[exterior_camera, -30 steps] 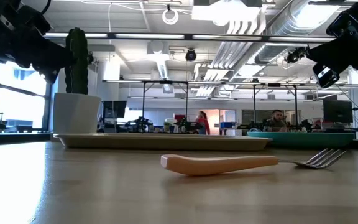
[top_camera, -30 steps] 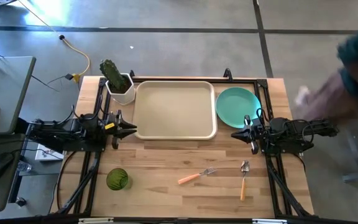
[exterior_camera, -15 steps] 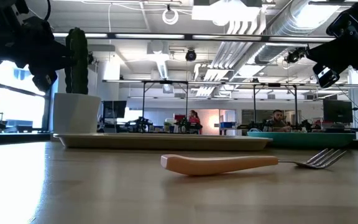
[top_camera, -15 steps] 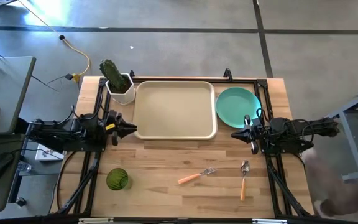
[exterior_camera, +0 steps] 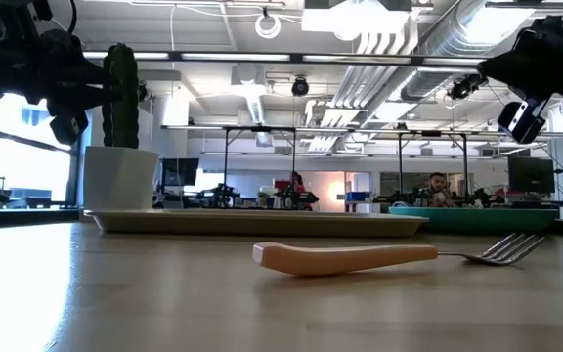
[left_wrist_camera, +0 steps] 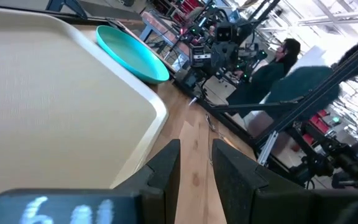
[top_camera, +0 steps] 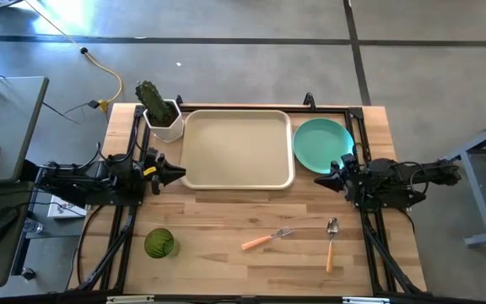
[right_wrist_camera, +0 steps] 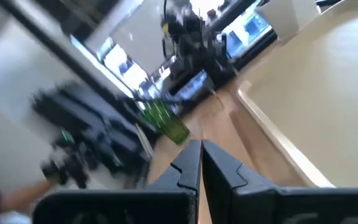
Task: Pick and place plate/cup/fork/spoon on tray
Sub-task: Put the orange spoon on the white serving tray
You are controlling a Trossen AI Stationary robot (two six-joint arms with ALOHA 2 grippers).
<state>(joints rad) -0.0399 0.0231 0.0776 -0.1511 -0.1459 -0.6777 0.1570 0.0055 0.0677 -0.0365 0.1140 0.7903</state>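
Observation:
The beige tray (top_camera: 237, 149) lies at the table's far middle. The teal plate (top_camera: 322, 143) lies flat on the table just right of it. The green cup (top_camera: 159, 244) stands near the front left. The orange-handled fork (top_camera: 268, 238) and spoon (top_camera: 331, 243) lie on the wood at the front right. My left gripper (top_camera: 180, 176) hovers at the tray's left near corner, its fingers a narrow gap apart (left_wrist_camera: 196, 155), holding nothing. My right gripper (top_camera: 317, 181) hovers just near of the plate, pointing left, shut and empty (right_wrist_camera: 201, 149).
A white hexagonal pot with a cactus (top_camera: 160, 112) stands at the tray's far left corner. Bare wood lies between the tray and the cutlery. A black frame runs along the table's edges.
My right gripper has turned about its wrist axis while staying near the plate. A person who passed the table's right side has gone out of view. The tableware has not moved.

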